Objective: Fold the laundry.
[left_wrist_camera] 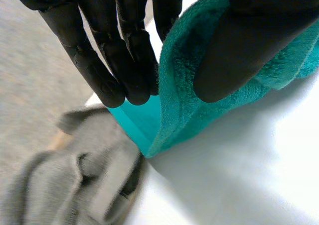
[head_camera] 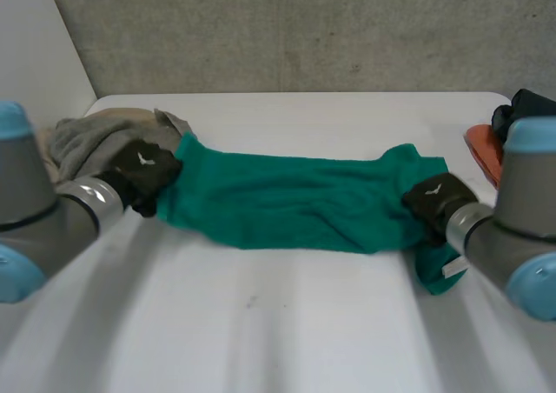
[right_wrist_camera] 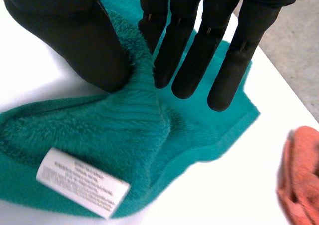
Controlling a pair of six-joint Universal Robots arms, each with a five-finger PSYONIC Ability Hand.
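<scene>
A green towel (head_camera: 295, 200) lies stretched across the middle of the white table (head_camera: 261, 323). My left hand (head_camera: 143, 171) is at its left end and pinches the towel's edge (left_wrist_camera: 189, 85) between thumb and fingers (left_wrist_camera: 124, 60). At the right end my right hand (head_camera: 436, 197) pinches a ridge of the towel (right_wrist_camera: 124, 135) between thumb and fingers (right_wrist_camera: 199, 51). A white label (right_wrist_camera: 82, 182) shows on the corner that lies under the right hand.
A heap of grey clothes (head_camera: 95, 136) lies at the back left, right beside the left hand, also in the left wrist view (left_wrist_camera: 75, 180). An orange cloth (head_camera: 483, 149) and a dark one (head_camera: 530, 106) sit at the table's right edge.
</scene>
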